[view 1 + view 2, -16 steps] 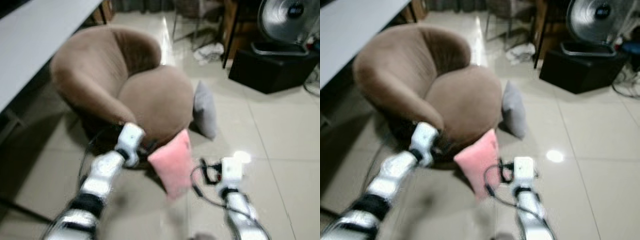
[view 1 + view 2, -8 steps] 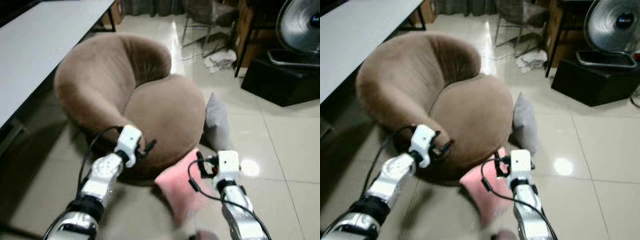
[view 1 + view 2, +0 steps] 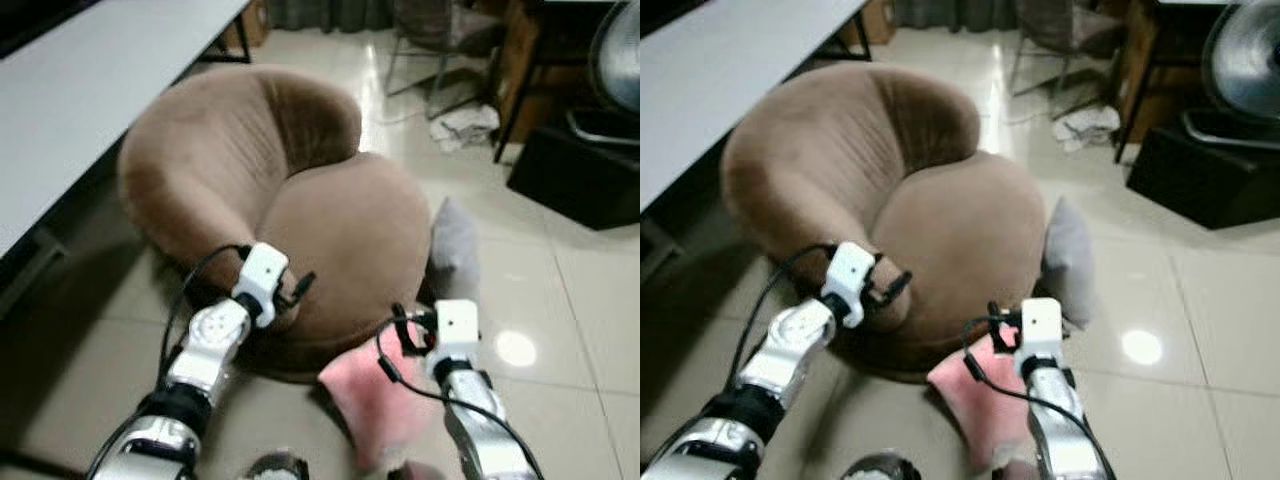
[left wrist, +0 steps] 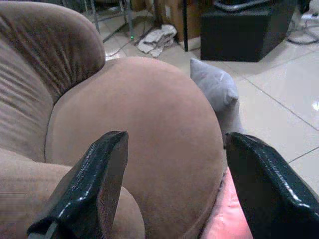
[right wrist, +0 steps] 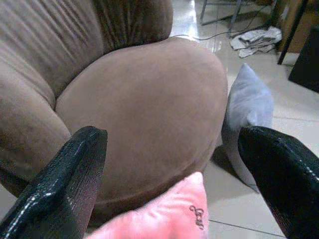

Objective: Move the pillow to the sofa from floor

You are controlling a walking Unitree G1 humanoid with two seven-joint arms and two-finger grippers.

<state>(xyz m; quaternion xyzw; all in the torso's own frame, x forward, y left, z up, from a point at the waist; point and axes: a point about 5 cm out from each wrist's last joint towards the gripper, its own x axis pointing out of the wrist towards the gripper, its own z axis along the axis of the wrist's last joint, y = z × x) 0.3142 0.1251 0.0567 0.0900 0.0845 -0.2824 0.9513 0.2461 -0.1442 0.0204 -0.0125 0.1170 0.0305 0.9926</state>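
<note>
Taking the brown sofa [image 3: 300, 200] as the mark and going from its left: the left gripper [image 4: 169, 184] hangs just at the sofa's front-left arm, its fingers [image 4: 84, 184] spread wide and holding nothing; the sofa's round seat lies bare; the pink pillow [image 3: 375, 400] stands on the floor tiles [image 3: 580, 300] against the sofa's front edge, below and between the two arms; the right gripper [image 5: 174, 179] hovers just above it, its fingers likewise wide apart and empty; a grey pillow [image 3: 455, 245] leans on the sofa's right side. To do this step well, I judge, both open grippers should drop lower and close on the pink pillow from either side, then lift it clear of the seat's rim before setting it down.
</note>
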